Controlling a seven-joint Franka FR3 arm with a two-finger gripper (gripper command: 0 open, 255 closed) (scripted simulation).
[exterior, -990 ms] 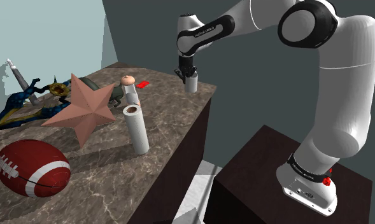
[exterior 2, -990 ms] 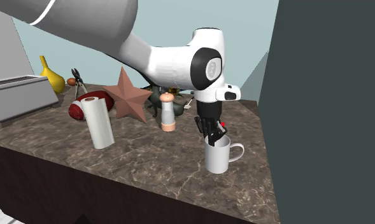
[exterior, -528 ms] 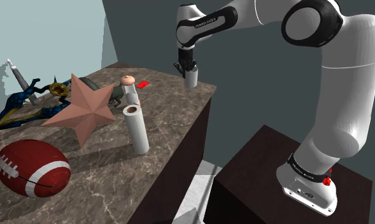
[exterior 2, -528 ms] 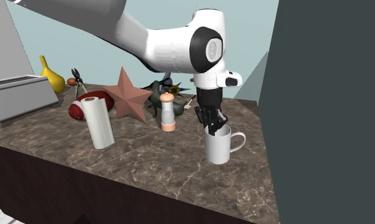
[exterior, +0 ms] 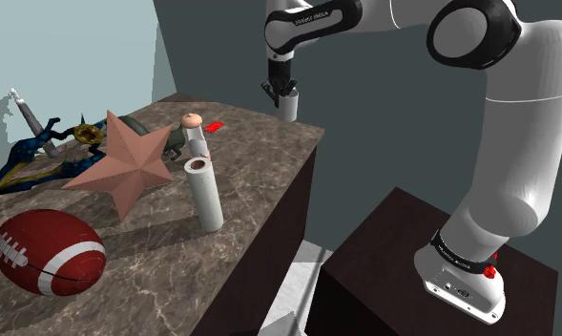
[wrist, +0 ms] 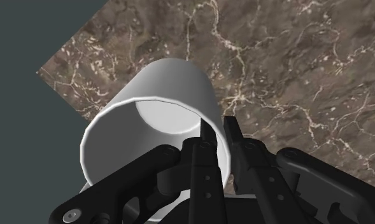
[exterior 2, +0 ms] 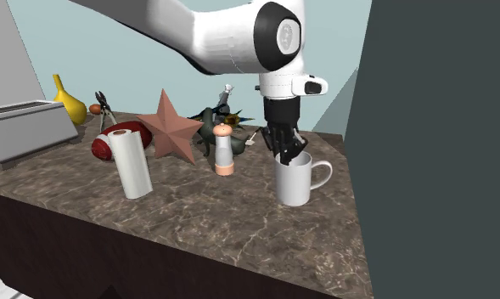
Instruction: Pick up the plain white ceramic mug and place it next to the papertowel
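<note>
The white mug (exterior 2: 294, 180) hangs upright a little above the brown marbled counter (exterior 2: 197, 221), near its corner by the dark wall. My black gripper (exterior 2: 285, 154) is shut on the mug's rim, one finger inside and one outside, as the wrist view shows at the gripper (wrist: 212, 131) and mug (wrist: 151, 114). The handle points away from the paper towel. In the shoulder view the mug (exterior: 287, 106) hangs under the gripper (exterior: 281, 91) over the counter's far corner. The white paper towel roll (exterior 2: 132, 163) stands upright well away from the mug, also seen as the roll (exterior: 206, 194) near the counter's edge.
Between mug and roll stands a shaker (exterior 2: 225, 150) with a tan top. Behind it are a pink star (exterior 2: 173, 127), a red football (exterior: 48, 250), a dark figure (exterior: 26, 157), a toaster (exterior 2: 23, 129) and a yellow gourd (exterior 2: 67, 99). The counter's edge (exterior: 283, 196) drops to the floor.
The gripper has lifted the mug straight up off the counter over the last second. The other things have not moved.
</note>
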